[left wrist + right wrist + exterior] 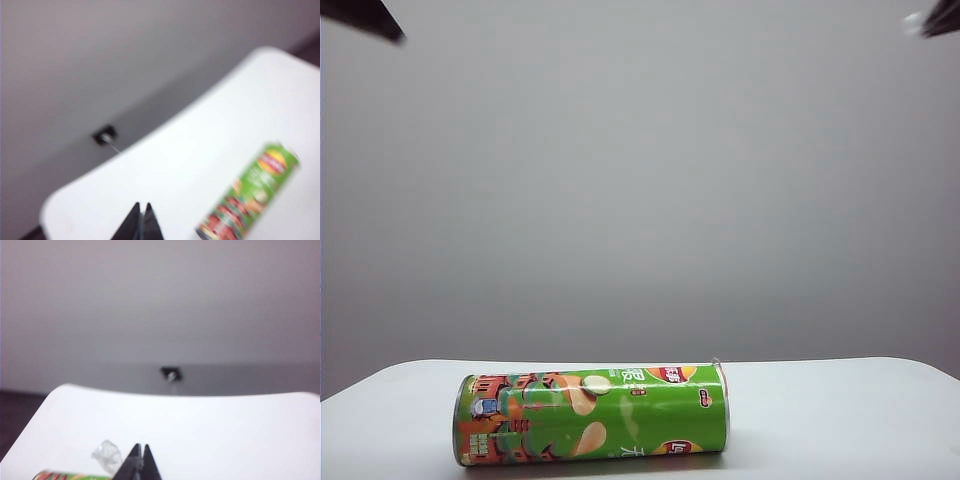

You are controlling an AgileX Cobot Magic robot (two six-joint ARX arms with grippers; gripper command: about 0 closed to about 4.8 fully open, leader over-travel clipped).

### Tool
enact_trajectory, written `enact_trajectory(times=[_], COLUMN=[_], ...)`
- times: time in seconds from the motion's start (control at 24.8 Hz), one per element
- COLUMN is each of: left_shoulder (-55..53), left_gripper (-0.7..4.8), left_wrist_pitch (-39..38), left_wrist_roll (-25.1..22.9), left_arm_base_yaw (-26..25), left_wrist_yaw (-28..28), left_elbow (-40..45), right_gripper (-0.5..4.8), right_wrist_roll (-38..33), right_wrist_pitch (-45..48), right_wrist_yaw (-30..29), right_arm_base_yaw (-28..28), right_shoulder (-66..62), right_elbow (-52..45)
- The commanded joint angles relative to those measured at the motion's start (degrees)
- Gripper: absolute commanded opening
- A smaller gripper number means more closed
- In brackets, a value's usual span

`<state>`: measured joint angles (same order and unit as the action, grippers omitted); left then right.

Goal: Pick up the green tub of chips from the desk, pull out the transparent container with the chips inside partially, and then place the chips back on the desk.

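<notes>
The green tub of chips point(592, 415) lies on its side near the front of the white desk point(840, 410), cartoon end to the left. A scrap of clear plastic point(107, 456) sticks up at its right end. The transparent container and the chips are hidden inside the tub. In the blurred left wrist view, my left gripper point(142, 206) is shut and empty above the desk point(200, 150), off to one side of the tub point(247, 197). My right gripper point(141, 446) is also shut and empty, high above the desk. The exterior view shows only dark arm tips in its upper corners point(365, 18) point(935, 20).
A plain grey wall stands behind the desk. A small dark fitting point(171, 373) sits low on it, also seen in the left wrist view point(104, 135). The desk's rounded corners and far edge point(180, 396) are in view, with dark floor beyond.
</notes>
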<state>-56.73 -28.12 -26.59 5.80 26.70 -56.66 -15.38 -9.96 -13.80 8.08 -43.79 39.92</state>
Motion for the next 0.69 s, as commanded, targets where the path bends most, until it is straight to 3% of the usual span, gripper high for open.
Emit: enact_trajectory(times=[0.04,0.12,0.2,0.24,0.28,0.48,0.69], left_shoulder=[-6.7,-13.2,-18.1,-20.2,-21.8,-30.9,-39.3], left_gripper=[1.24,1.52,3.28,4.55,4.79,4.79,4.79], left_wrist_pitch=[-2.2,-2.1,-2.4,-2.7,-3.2,-10.1,-12.5], left_wrist_roll=[-7.6,-12.4,-15.1,-15.5,-15.7,-18.9,-16.2], left_arm_base_yaw=[3.6,7.4,11.1,12.4,13.4,21.9,23.5], left_wrist_yaw=[-0.1,-4.4,-7.0,-8.0,-8.7,-12.6,-12.6], left_elbow=[-1.6,-2.4,-3.4,-4.1,-4.7,-10.3,-13.3], right_gripper=[-0.06,-0.06,-0.06,-0.06,-0.06,-0.05,-0.05], right_wrist_roll=[0.0,0.0,0.1,0.5,0.5,4.2,5.8], right_wrist_pitch=[0.7,0.7,0.7,0.5,0.4,-3.9,-5.1], right_wrist_yaw=[-3.7,-6.1,-7.5,-8.2,-9.0,-10.8,-13.5], right_arm_base_yaw=[0.0,0.0,-0.1,-0.1,-0.2,-0.1,-0.2], right_shoulder=[-4.5,-8.7,-11.0,-11.9,-12.7,-15.6,-15.6], right_elbow=[1.6,2.5,2.6,2.6,2.6,2.5,2.5])
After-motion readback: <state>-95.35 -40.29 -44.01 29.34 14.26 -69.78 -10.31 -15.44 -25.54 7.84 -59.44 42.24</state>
